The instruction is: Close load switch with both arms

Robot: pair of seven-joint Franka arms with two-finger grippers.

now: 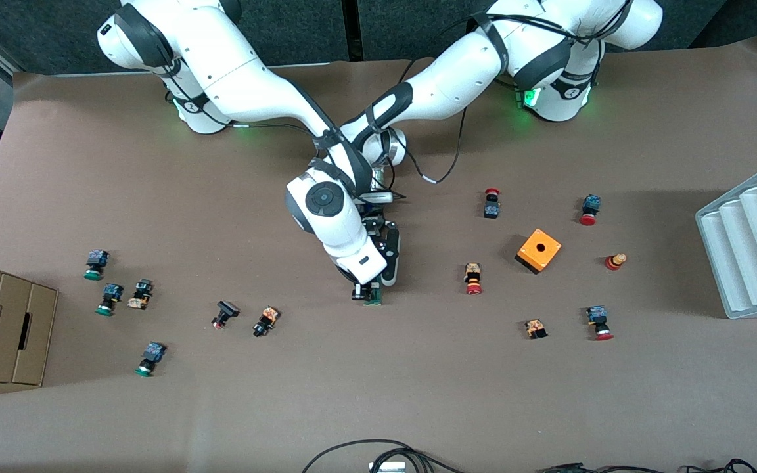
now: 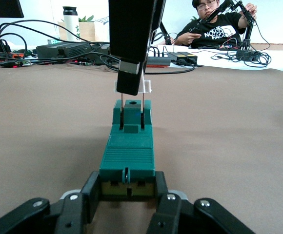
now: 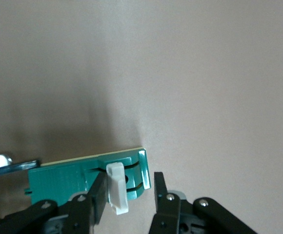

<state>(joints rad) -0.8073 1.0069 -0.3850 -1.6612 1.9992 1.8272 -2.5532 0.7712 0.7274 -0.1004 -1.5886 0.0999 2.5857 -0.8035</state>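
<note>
White arms (image 1: pixel 253 72), black joint bands

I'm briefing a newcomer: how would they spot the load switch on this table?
Find where the two arms meet mid-table. Held up at their tools is the load switch, the left tool clamping one end. It is a long dark-green block with a white lever, unlike the stubby red- or green-capped buttons around it.

Brown paper-covered table (image 1: pixel 378 394); dark wall panels (image 1: pixel 37 33); seated person (image 2: pixel 214 24) at cluttered white desk (image 2: pixel 239 53).

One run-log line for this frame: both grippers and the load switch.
left gripper: shut on load switch, one end | right gripper: at white lever, fingers either side | load switch: held up off table | phase: lever being worked
</note>
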